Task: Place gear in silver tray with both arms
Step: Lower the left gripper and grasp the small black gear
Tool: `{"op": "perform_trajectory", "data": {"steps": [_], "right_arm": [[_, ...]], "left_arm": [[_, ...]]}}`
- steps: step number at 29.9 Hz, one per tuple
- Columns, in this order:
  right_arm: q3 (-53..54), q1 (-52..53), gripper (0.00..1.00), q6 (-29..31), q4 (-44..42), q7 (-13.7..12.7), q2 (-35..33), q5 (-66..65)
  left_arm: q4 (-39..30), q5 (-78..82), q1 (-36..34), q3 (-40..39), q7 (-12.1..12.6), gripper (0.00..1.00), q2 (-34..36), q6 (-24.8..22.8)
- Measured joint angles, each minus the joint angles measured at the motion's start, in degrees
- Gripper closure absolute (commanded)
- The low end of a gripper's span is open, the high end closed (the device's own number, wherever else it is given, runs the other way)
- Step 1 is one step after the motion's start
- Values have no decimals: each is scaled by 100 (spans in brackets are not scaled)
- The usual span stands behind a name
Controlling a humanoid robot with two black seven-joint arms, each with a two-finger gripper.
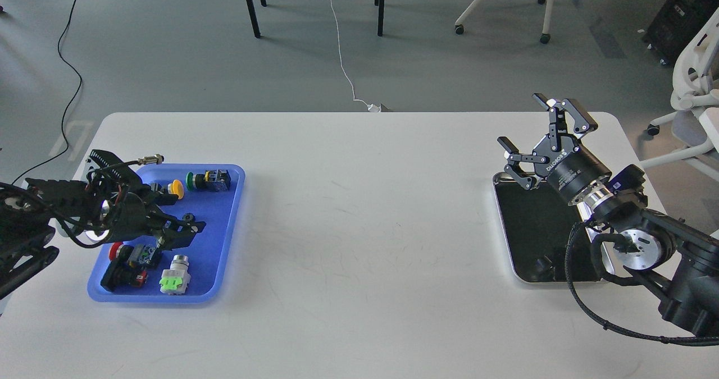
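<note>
The silver tray (504, 228) lies at the table's right side, and its dark bottom shows a small dark round shape (542, 264) that I cannot identify. My right gripper (521, 119) hovers open and empty over the tray's far edge. My left gripper (190, 224) is low inside the blue tray (224, 238), tilted downward, right where two small black gears lay. One black gear (188, 217) shows at its fingertips. The other is hidden under the gripper. The fingers are dark and wide apart.
The blue tray also holds push buttons: a yellow one (177, 188), a green one (194, 181), a red one (116, 251) and a silver switch with a green base (174, 277). Chair legs and cables lie on the floor beyond the table's far edge.
</note>
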Motion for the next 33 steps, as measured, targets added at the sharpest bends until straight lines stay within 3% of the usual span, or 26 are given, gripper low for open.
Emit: {"op": "perform_trajectory", "data": {"steps": [2,7,10,25,28,33], "right_arm": [[-2,-2,1,0,5,0,-1,0],[-5,-8,1,0,15,0,-9,2],[-5,-16,1,0,20,0,-18,3],[-9,-23,1,0,40,0,-18,-1],[-9,-26,1,0,42,0,-18,-2],[-9,-23,1,0,42,0,-18,-2]], "left_arm": [[138,0,0,4,1,31,-74,0],[426,0,0,76,2,31,-165,15],[495,0,0,117,2,43,-181,45],[851,-2,-4,124,0,46,-391,86],[878,-2,-4,124,0,61,-411,117],[914,-1,4,123,-1,72,-440,126]]}}
